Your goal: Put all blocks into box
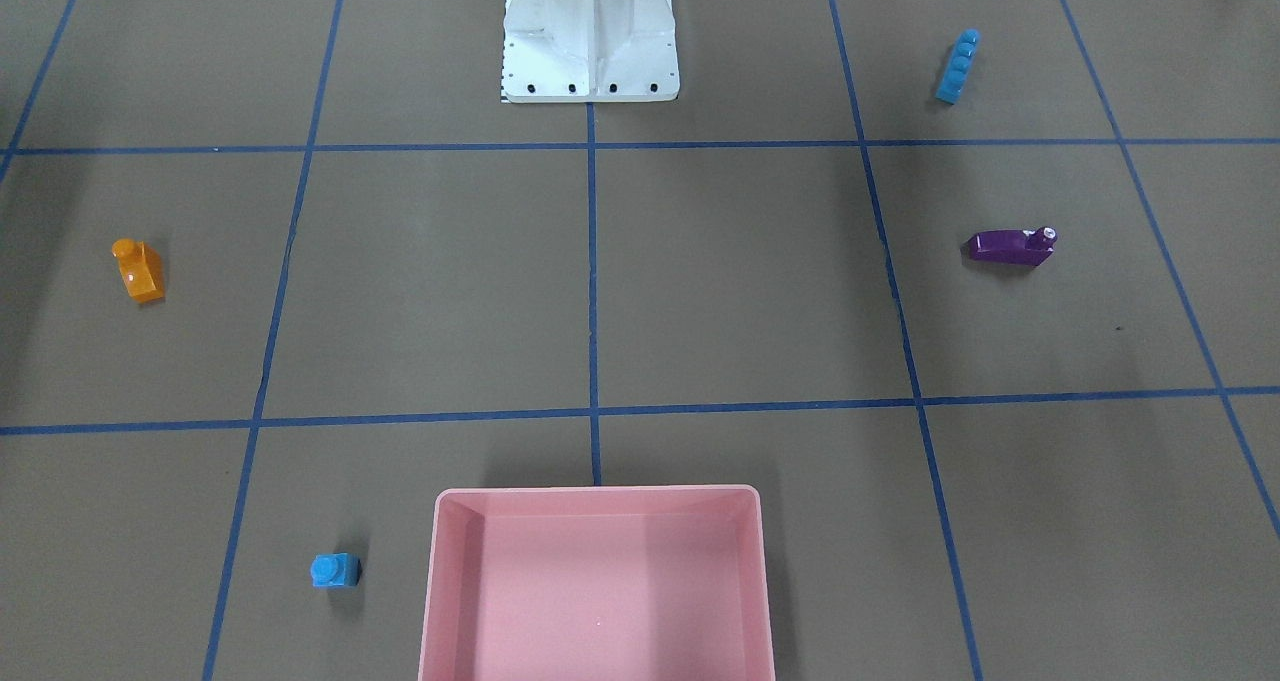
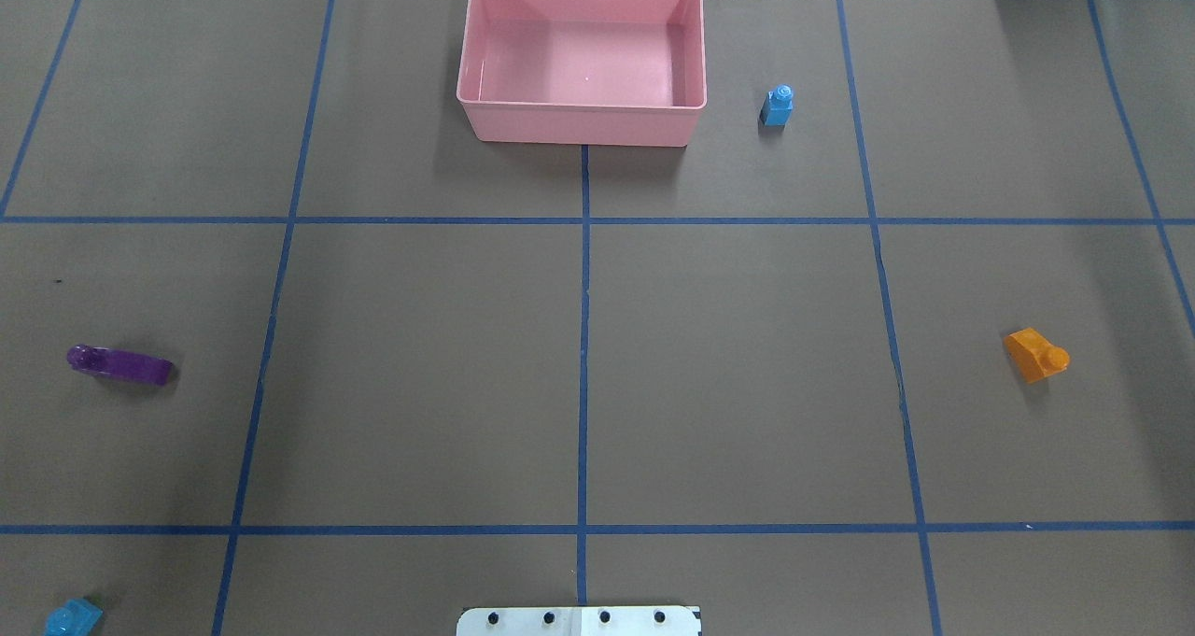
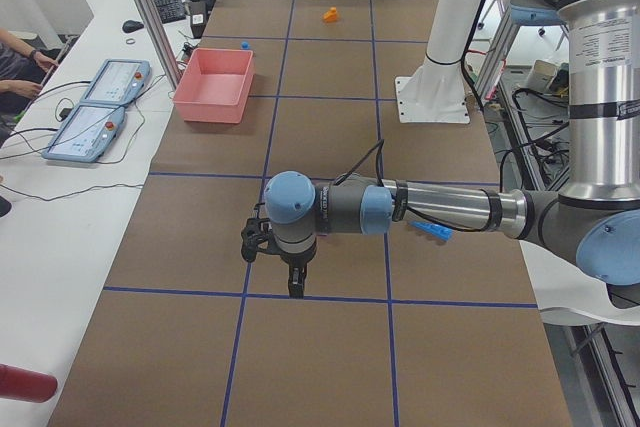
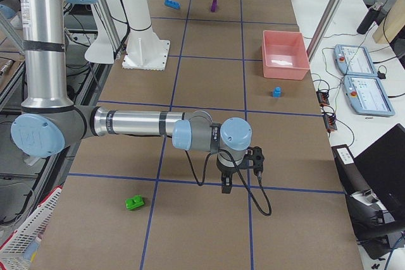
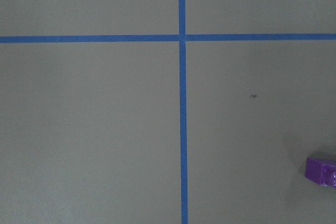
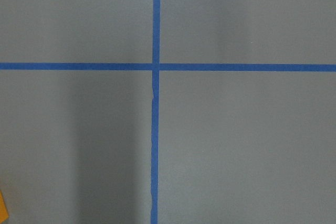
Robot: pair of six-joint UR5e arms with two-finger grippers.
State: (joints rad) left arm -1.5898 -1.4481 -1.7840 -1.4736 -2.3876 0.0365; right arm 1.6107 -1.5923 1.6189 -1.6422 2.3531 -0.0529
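Left claw [image 3: 294, 285] and right claw [image 4: 226, 185] hang above the counter [image 3: 330, 367], well apart from the box [image 3: 205, 112]; spread or pressed together, cannot tell.

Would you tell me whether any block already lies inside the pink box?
No, the floor of the box is bare; the small blue block stands outside it.
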